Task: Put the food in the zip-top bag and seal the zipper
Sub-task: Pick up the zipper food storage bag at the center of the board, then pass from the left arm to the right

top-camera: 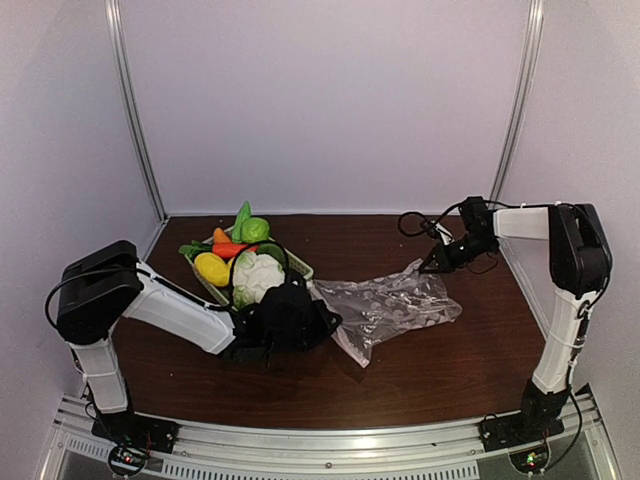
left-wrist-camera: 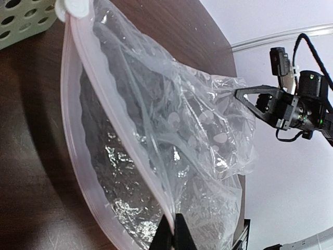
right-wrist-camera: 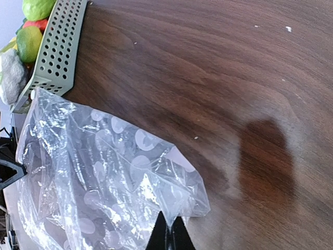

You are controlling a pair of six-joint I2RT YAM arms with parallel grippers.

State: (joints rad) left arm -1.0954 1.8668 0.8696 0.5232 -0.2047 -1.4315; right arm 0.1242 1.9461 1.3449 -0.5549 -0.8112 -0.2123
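Observation:
The clear dotted zip-top bag [top-camera: 390,305] lies on the table, empty, its mouth facing left. My left gripper [left-wrist-camera: 175,232] is shut on one lip of the pinkish zipper [left-wrist-camera: 145,171]; the other lip sags away, so the mouth gapes. In the top view the left gripper [top-camera: 322,320] sits by the basket's near corner. My right gripper [right-wrist-camera: 169,234] is shut on the bag's [right-wrist-camera: 104,172] far closed corner and lifts it slightly; it also shows in the top view [top-camera: 432,262]. The food is a white cauliflower [top-camera: 258,275], yellow pepper [top-camera: 211,268], red-orange chili [top-camera: 230,249] and green pieces [top-camera: 254,229].
The food sits in a pale green lattice basket [top-camera: 303,266] left of the bag, also seen in the right wrist view [right-wrist-camera: 60,47] and the left wrist view [left-wrist-camera: 26,21]. Bare brown tabletop [top-camera: 440,360] surrounds the bag. White walls enclose the table.

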